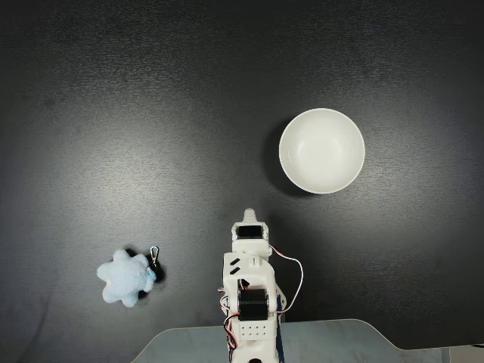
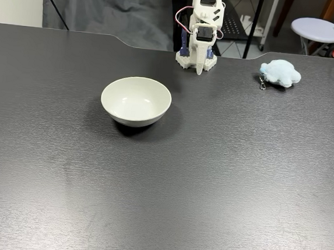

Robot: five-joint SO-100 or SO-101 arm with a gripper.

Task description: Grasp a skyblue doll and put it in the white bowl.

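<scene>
The skyblue doll (image 1: 125, 277) lies on the black table at the lower left of a fixed view, its metal clasp (image 1: 154, 253) pointing toward the arm. From the opposite side it shows at the far right (image 2: 280, 73). The white bowl (image 1: 321, 150) stands empty to the upper right of the arm, and in the other fixed view sits left of centre (image 2: 135, 102). My gripper (image 1: 249, 216) is folded against the arm's base between the two, fingers together and holding nothing; its tip hangs just above the table (image 2: 199, 70). It touches neither doll nor bowl.
The arm's base (image 1: 253, 325) sits at a notch in the table's edge. Beyond that edge are a grey cloth (image 2: 107, 8) and a white stool (image 2: 317, 28). The black tabletop (image 2: 167, 189) spreads wide in front of the bowl.
</scene>
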